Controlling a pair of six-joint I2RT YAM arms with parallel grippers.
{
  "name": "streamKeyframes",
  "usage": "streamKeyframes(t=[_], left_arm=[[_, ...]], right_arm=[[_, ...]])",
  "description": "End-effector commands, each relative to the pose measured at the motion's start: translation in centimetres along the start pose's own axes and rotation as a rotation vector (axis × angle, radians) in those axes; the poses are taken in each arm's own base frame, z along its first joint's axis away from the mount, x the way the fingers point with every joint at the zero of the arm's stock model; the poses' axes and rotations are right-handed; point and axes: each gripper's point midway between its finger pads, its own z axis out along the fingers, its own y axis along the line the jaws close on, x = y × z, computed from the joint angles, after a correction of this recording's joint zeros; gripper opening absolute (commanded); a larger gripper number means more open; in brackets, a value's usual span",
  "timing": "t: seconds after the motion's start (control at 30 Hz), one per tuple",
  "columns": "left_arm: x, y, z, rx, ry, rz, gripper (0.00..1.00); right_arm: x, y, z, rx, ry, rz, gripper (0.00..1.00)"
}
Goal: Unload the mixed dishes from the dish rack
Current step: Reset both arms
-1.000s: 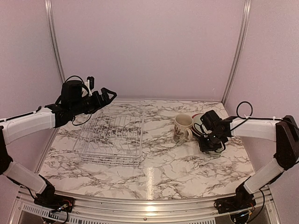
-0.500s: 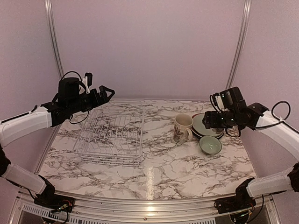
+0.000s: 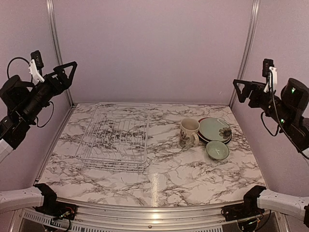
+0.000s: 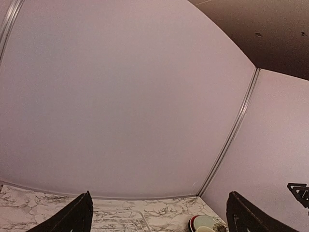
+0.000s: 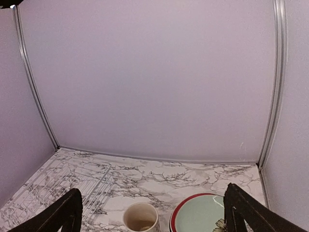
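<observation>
The white wire dish rack (image 3: 113,137) stands on the left of the marble table with nothing in it. To its right sit the cream floral mug (image 3: 188,132), the pale green plate (image 3: 215,129) stacked on a plate with a dark red rim (image 3: 203,137), and the small pale green bowl (image 3: 217,151). My left gripper (image 3: 62,73) hangs open, high at the far left, away from the rack. High at the far right, my right gripper (image 3: 243,88) is open and holds nothing. The right wrist view looks down on the mug (image 5: 141,217), green plate (image 5: 198,215) and rack (image 5: 72,186).
Pale walls with metal corner posts (image 3: 244,53) close in the table on three sides. The metal rail (image 3: 154,212) runs along the near edge. In the left wrist view my open left gripper (image 4: 159,217) frames the back wall and the plates (image 4: 205,222).
My right gripper opened, left the bowl on the table and rose back to the far right. The left arm lifted away from above the rack to the far left.
</observation>
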Motion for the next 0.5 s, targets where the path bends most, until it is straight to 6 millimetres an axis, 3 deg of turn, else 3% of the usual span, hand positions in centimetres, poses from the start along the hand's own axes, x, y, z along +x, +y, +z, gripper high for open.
streamKeyframes(t=[0.0,0.2,0.47], left_arm=[[-2.2,0.5,-2.2,-0.032,-0.089,0.066,0.99],[-4.1,0.7,-3.9,-0.063,-0.143,0.079,0.99],[-4.0,0.7,-3.9,-0.067,-0.132,0.078,0.99]], right_arm=[[-5.7,0.8,-3.5,-0.058,-0.258,-0.03,0.98],[-7.5,0.1,-5.1,-0.02,-0.335,-0.029,0.99],[-7.2,-1.9,-5.2,0.088,-0.321,-0.006,0.98]])
